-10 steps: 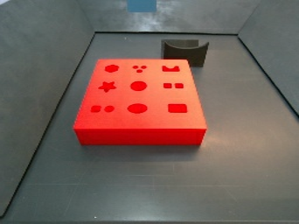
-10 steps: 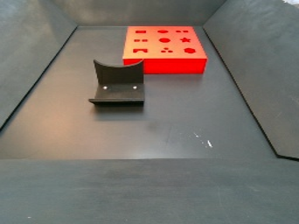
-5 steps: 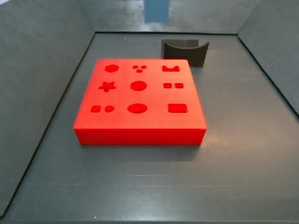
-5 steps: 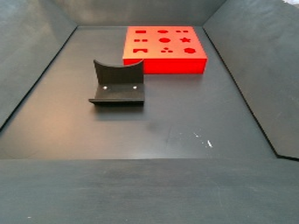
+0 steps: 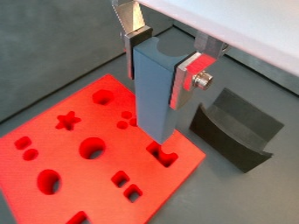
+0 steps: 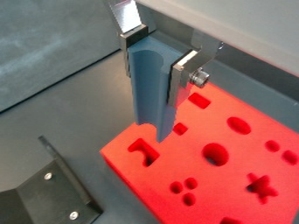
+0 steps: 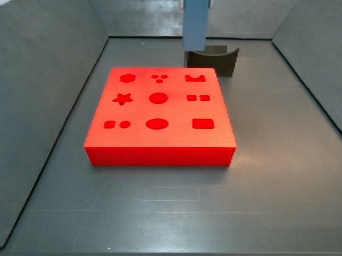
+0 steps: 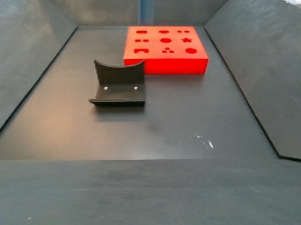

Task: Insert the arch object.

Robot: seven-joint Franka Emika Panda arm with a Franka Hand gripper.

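Note:
My gripper [image 5: 163,59] is shut on a long blue-grey block [image 5: 156,87] with a rounded groove down one face: the arch object. It also shows in a wrist view [image 6: 149,79] between the silver fingers [image 6: 184,72]. It hangs upright above the red board [image 5: 70,179], over the edge near the arch-shaped hole [image 5: 163,156], which also shows in a wrist view [image 6: 143,150]. In a side view the block [image 7: 197,22] comes down from the top edge behind the board [image 7: 158,146]; the gripper itself is out of frame there.
The dark fixture [image 7: 211,58] stands on the floor just behind the board's far right corner; it also shows in a side view [image 8: 118,85] and in both wrist views [image 5: 239,131] [image 6: 47,188]. Grey walls [image 7: 54,60] ring the dark floor.
The blue-grey block has moved right and come lower in a side view, from the top edge to just above the fixture. Board and fixture have not moved.

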